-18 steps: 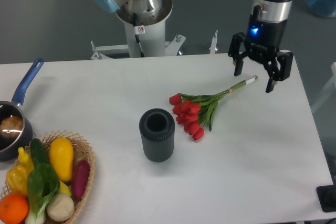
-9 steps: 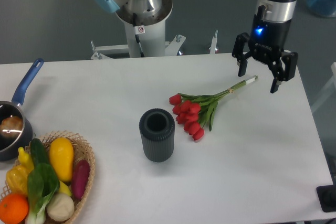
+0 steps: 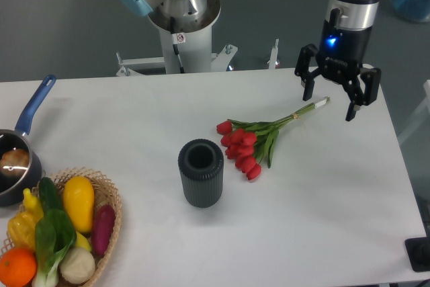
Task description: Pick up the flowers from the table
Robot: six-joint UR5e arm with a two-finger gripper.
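The flowers, a bunch of red tulips with green leaves, lie flat on the white table. Their pale stems run up and to the right. My gripper hangs open over the stem tips, one finger on the left and the other on the right. Nothing is between the fingers. It is above the stems and does not touch them.
A dark ribbed cylinder vase stands upright just left of the blooms. A wicker basket of vegetables and fruit sits at the front left. A blue-handled pot is at the left edge. The robot's base is behind the table.
The gripper has hardly moved since one second ago, staying open over the stem ends. The flowers have not moved.
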